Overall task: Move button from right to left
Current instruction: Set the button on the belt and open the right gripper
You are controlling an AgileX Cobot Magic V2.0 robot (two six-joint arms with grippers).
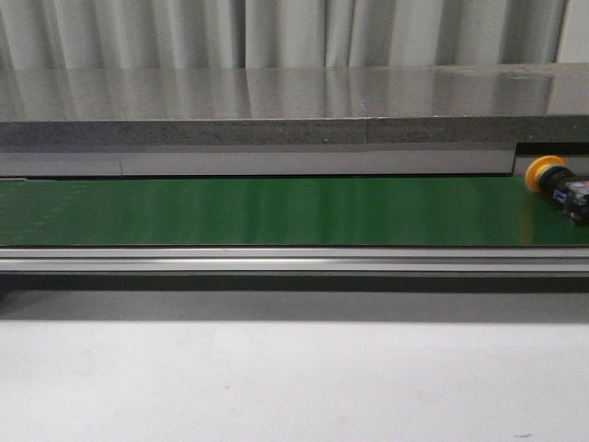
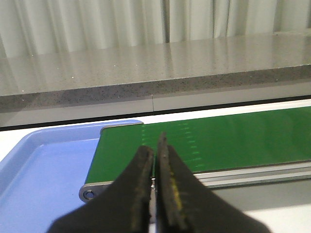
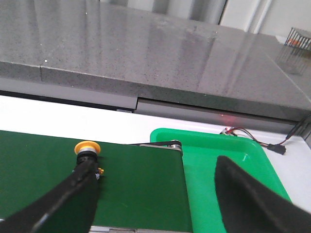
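The button (image 1: 549,178), a yellow-orange mushroom cap on a black body, lies on its side at the far right of the green belt (image 1: 276,212). In the right wrist view the button (image 3: 87,148) shows past the tip of one finger, its body partly hidden by that finger. My right gripper (image 3: 155,167) is open wide over the belt's right end, with nothing between its fingers. My left gripper (image 2: 155,145) is shut and holds nothing, hanging over the belt's left end. Neither gripper shows in the front view.
A blue tray (image 2: 43,170) sits at the belt's left end. A green tray (image 3: 223,155) sits at its right end, with cables (image 3: 252,136) behind it. A grey stone counter (image 1: 294,101) runs behind the conveyor. White tabletop (image 1: 294,378) lies in front.
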